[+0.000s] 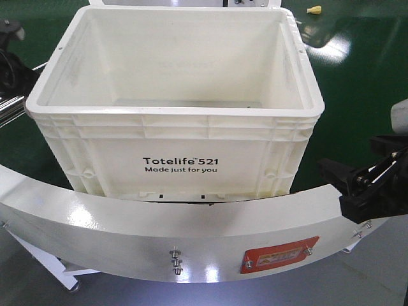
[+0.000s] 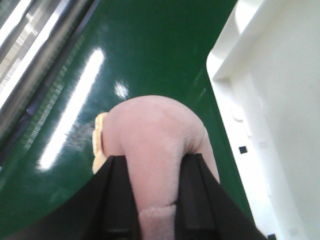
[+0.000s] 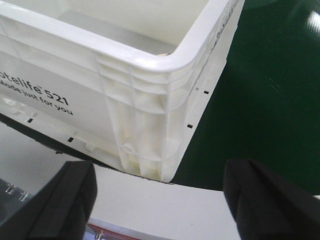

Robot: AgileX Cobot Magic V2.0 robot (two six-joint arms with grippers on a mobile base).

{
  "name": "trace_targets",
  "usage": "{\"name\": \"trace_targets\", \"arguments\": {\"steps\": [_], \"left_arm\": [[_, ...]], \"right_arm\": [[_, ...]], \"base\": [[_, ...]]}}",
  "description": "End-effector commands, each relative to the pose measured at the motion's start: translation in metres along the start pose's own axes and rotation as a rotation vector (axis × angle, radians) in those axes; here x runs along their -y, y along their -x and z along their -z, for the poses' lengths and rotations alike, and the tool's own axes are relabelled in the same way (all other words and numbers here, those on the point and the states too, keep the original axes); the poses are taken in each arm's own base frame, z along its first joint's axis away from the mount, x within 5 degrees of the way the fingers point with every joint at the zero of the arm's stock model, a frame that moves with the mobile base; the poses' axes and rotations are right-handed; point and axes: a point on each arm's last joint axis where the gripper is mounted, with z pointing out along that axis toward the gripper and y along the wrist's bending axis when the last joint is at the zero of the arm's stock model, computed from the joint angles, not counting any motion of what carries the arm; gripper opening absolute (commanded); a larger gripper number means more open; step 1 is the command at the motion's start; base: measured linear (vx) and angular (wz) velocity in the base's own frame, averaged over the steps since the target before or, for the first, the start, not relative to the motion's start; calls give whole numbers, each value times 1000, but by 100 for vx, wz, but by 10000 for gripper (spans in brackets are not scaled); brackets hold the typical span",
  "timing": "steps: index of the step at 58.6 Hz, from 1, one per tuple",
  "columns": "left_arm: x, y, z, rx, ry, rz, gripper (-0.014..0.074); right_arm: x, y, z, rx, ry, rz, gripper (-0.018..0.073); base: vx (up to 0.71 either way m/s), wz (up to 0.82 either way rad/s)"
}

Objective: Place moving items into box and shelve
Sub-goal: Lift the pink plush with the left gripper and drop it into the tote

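Note:
A large white Totelife crate stands open on the green belt; its corner fills the right wrist view and its side shows in the left wrist view. My left gripper is shut on a pink plush toy with a yellow part, held over the green belt just left of the crate. In the front view only part of the left arm shows at the left edge. My right gripper is open and empty by the crate's near right corner, seen also in the front view.
A curved white guard rail with a red label runs in front of the crate. A small yellow item lies on the green belt at the far right. Metal rollers line the belt's left side.

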Motion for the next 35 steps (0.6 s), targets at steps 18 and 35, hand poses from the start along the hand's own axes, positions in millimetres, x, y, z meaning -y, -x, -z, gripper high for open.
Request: {"name": "trace_targets", "arguments": {"steps": [18, 35], "left_arm": [[25, 41, 147, 428, 120, -21, 207], [72, 49, 196, 627, -62, -32, 207]], "right_arm": [[2, 14, 7, 100, -12, 11, 564], [2, 14, 7, 100, -13, 11, 564]], "base": [[0, 0], [0, 0]]}}
